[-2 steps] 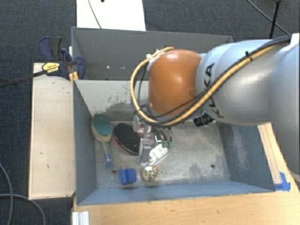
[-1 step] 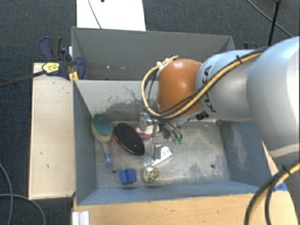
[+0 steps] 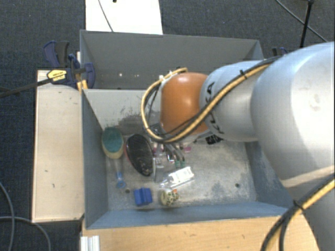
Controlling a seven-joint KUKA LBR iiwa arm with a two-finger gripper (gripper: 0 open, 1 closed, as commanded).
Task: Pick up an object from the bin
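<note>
My gripper [image 3: 161, 159] reaches down into the middle of the bin, below the arm's orange cover. Just to its left, touching or nearly touching it, lies a black oval object [image 3: 139, 153]. A clear plastic packet with white contents [image 3: 178, 177] lies right below the gripper. Further toward the front wall sit a small round patterned thing [image 3: 168, 196] and a blue block [image 3: 142, 196].
A round green and yellow sponge [image 3: 112, 143] rests against the left wall, with a small pale blue piece [image 3: 120, 181] below it. Something black [image 3: 212, 139] peeks out at the arm's right. The arm covers the bin's back and right parts.
</note>
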